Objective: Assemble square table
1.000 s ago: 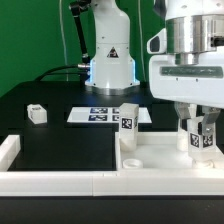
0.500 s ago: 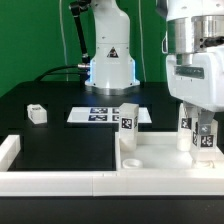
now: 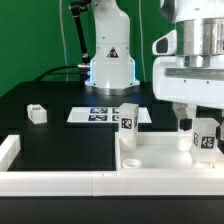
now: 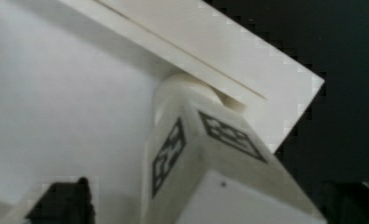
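On square top (image 3: 165, 160): gripper (image 3: 202, 128) over upright leg (image 3: 205, 143); second leg (image 3: 127, 119) upright, apart.

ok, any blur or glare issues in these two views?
Exterior view: evenly lit, sharp enough, but the white table top washes out against the border wall. Wrist view: soft close-up, the leg fills much of the frame, its tag skewed.

Plain green backdrop (image 3: 30, 40) behind black tabletop (image 3: 60, 140); even light.
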### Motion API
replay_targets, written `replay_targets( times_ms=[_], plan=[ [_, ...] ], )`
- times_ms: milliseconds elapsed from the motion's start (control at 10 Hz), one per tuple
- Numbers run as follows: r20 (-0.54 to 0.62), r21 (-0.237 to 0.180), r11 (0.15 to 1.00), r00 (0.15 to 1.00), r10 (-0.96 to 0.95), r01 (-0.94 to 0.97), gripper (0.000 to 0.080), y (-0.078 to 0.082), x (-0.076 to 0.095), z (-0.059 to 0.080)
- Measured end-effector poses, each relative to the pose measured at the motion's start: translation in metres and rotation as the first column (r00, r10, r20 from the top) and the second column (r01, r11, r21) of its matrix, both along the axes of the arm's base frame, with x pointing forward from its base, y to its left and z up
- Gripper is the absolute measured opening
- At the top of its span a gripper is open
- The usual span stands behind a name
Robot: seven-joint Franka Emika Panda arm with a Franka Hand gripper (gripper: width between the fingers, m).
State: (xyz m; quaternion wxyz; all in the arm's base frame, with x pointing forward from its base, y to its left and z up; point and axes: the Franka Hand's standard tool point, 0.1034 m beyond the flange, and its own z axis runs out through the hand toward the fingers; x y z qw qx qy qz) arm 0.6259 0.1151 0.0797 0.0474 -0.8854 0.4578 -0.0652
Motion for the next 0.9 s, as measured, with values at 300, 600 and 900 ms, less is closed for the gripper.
replay_targets(
  times_ms=[300, 600, 900],
  plan=[
    [-0.05, -0.123, 0.877, 0.886, 0.462, -0.464, 0.0649, 0.0085, 0.0005, -0.0032],
    [-0.054, -0.127, 0.86, 0.869, 0.491, -0.494, 0.0649, 0.0093, 0.0002, -0.0036],
    [-0.042, -0.11, 0.924, 0.93, 0.365, -0.367, 0.0288, 0.009, -0.0004, -0.0043]
  ],
)
